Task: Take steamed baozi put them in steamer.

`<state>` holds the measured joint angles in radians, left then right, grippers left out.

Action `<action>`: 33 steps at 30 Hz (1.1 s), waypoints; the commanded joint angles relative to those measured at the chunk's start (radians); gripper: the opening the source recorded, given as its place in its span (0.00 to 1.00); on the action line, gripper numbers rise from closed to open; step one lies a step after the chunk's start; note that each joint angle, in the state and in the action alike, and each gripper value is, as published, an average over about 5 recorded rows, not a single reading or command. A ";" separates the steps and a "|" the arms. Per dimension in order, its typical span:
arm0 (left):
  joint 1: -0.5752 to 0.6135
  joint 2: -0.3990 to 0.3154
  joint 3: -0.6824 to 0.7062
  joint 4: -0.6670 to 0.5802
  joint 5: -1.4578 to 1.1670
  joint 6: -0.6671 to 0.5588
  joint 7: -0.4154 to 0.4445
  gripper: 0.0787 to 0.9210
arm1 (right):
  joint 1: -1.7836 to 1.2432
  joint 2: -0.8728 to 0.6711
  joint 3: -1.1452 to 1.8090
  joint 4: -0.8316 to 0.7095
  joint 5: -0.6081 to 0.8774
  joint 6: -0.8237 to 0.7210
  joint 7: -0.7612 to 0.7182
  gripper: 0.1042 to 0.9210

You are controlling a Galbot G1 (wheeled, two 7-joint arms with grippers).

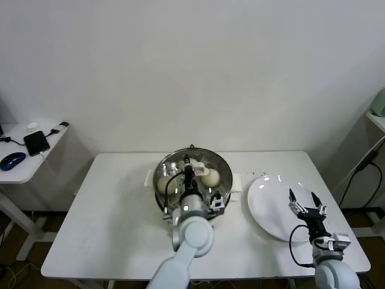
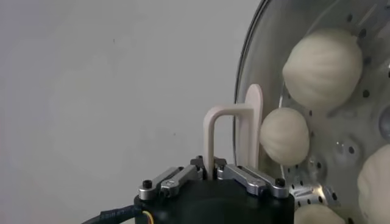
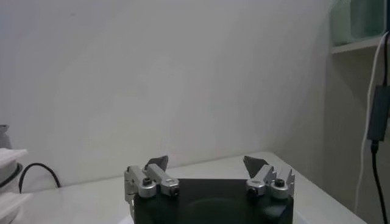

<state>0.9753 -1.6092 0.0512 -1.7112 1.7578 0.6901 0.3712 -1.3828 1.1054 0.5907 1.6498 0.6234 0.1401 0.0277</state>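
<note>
Over the steamer at the middle of the table, your left gripper hangs with its fingers brought together. The left wrist view shows those fingers closed on a white handle, with a bun just beyond it, not touching them. Three more buns lie on the perforated floor around it, so all four appear to sit inside the basket already. That near bun lies toward the basket's centre from the fingertips, and being round it has no long axis to line up with. Judging from this, your next move is to open the left gripper and let go of the handle. Your right gripper waits over the bare white plate, jaws spread wide, holding nothing.
</note>
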 commanded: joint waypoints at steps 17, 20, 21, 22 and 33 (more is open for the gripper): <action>0.031 -0.045 -0.010 -0.021 -0.040 -0.050 -0.034 0.14 | -0.001 0.004 -0.002 -0.002 -0.001 0.004 -0.002 0.88; 0.052 -0.037 -0.008 -0.054 -0.047 -0.063 -0.033 0.23 | -0.001 0.005 -0.002 -0.002 -0.001 0.004 -0.002 0.88; 0.061 -0.035 -0.007 -0.066 -0.048 -0.066 -0.033 0.26 | -0.001 0.004 -0.002 -0.002 -0.001 0.004 -0.002 0.88; 0.070 -0.032 -0.006 -0.078 -0.049 -0.069 -0.032 0.30 | -0.001 0.004 -0.002 -0.003 -0.001 0.005 -0.002 0.88; 0.159 0.004 0.004 -0.236 -0.076 -0.084 0.027 0.67 | 0.000 0.005 -0.005 -0.006 -0.003 0.004 -0.002 0.88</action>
<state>1.0705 -1.6092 0.0528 -1.8276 1.7016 0.6181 0.3588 -1.3828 1.1100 0.5873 1.6443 0.6216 0.1447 0.0248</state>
